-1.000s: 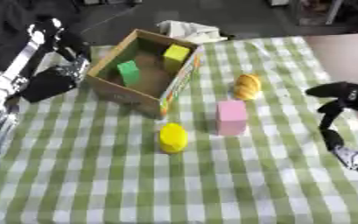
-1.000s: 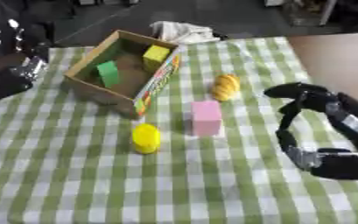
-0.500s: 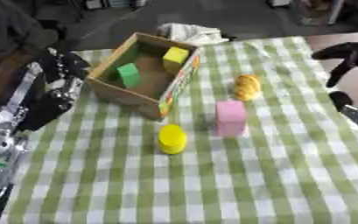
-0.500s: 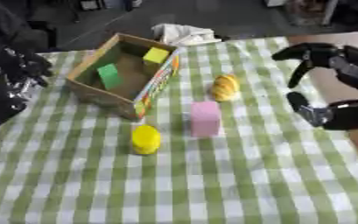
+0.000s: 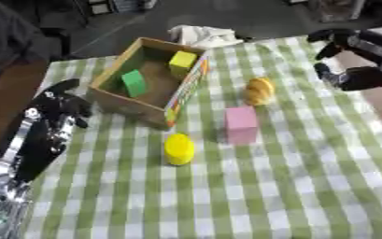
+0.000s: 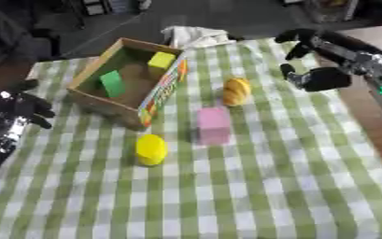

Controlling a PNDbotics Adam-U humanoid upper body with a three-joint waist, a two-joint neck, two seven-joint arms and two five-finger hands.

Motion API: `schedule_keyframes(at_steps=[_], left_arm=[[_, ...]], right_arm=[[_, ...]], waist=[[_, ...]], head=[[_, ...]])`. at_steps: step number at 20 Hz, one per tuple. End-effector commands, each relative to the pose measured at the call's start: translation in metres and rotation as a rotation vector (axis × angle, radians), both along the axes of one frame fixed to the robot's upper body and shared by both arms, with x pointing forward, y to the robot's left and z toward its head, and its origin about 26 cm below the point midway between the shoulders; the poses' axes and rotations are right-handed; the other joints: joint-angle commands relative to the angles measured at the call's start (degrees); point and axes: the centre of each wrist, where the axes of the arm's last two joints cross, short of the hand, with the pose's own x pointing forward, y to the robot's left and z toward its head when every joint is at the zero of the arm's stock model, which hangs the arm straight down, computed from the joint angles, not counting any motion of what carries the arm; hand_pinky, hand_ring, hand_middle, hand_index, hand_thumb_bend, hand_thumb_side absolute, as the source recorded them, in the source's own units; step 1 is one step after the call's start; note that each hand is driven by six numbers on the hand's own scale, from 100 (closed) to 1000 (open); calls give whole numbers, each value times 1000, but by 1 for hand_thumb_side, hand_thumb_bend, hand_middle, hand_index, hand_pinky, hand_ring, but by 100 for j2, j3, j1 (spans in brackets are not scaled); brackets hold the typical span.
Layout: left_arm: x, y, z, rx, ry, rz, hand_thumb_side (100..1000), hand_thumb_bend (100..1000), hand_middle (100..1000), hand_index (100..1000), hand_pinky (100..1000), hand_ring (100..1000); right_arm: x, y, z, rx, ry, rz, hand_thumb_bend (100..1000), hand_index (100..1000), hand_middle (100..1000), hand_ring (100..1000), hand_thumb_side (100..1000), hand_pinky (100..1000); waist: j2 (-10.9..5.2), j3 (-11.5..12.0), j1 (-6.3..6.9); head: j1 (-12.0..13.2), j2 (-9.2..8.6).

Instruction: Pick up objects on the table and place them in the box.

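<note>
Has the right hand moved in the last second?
Yes. The right hand went from the near right, level with the pink block, to the far side, beyond the orange object.

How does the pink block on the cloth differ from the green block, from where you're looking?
The pink rectangular block lies out on the green-checked tablecloth, right of the cardboard box; the green block is already inside that box, beside a yellow block. The pink block looks larger and lies squarer to the view, while the green block sits tilted. Both are plain single-colour blocks, untouched by either hand.
</note>
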Motion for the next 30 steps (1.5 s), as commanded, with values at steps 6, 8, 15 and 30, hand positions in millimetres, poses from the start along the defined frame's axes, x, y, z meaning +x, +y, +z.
schedule_keyframes(at_steps=[6, 8, 15, 30], left_arm=[[-1, -11, 6, -25, -31, -88, 671, 100, 584, 895, 554, 615], [-1, -13, 6, -31, -32, -103, 670, 100, 584, 895, 555, 616], [0, -18, 6, -34, -52, -160, 665, 100, 584, 895, 558, 617], [0, -21, 6, -33, -55, -191, 667, 100, 583, 895, 559, 618]], right_arm=[[21, -9, -14, -30, -26, -129, 100, 947, 984, 823, 459, 839], [23, -8, -19, -31, -22, -148, 100, 948, 985, 829, 476, 843], [27, -8, -39, -52, 2, -220, 100, 948, 985, 837, 541, 849], [31, 9, -61, -39, 13, -235, 100, 939, 964, 822, 656, 842]], waist=[[-82, 201, -21], [-79, 238, -18], [-66, 337, 21], [-32, 453, 73]], head=[[-490, 26], [-561, 26], [-670, 26], [-748, 26]])
